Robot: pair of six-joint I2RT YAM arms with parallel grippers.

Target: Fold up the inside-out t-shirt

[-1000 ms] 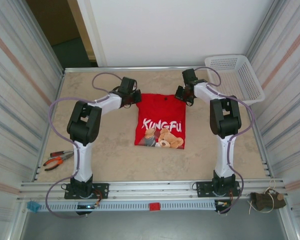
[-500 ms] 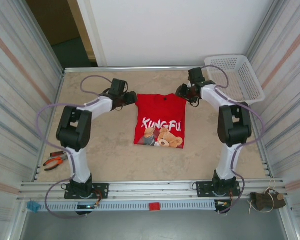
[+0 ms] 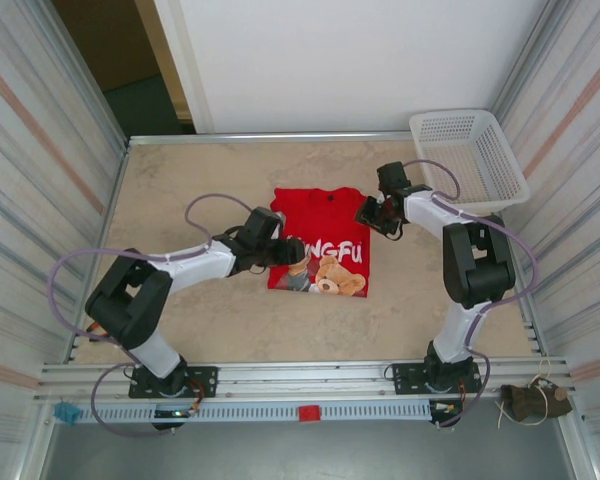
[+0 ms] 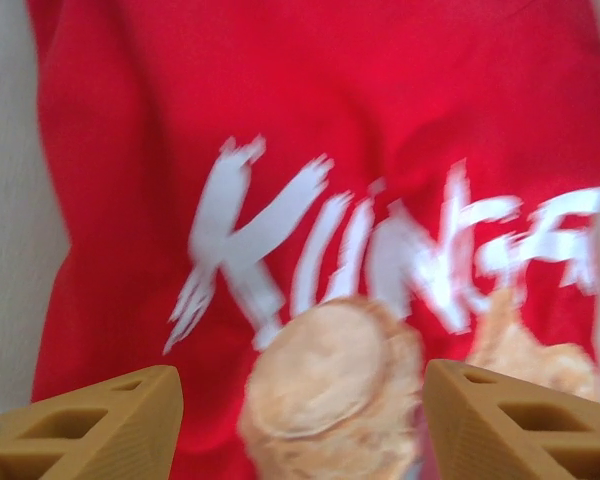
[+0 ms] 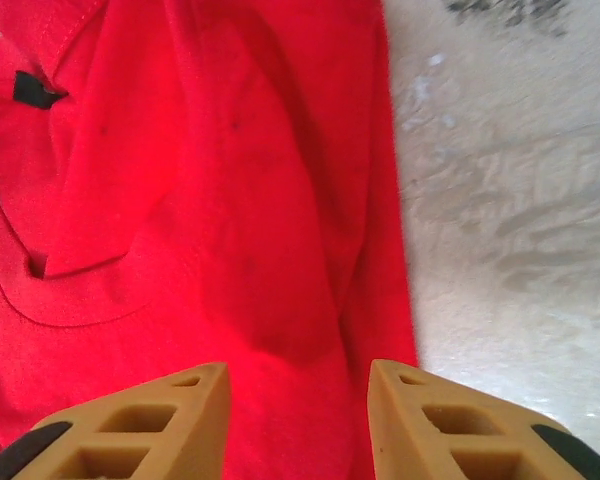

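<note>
The t-shirt (image 3: 325,215) lies flat as a narrow rectangle, print up; sides apparently folded in, cross fold not yet made. Left gripper (image 4: 300,420) and right gripper (image 5: 298,425): jaws apart, holding nothing.

Beige marbled table (image 3: 180,190), and flat in its middle lies the red t-shirt (image 3: 325,215), folded narrow, printed graphic facing up. Over at the far right corner sits a white mesh basket (image 3: 512,178).
</note>
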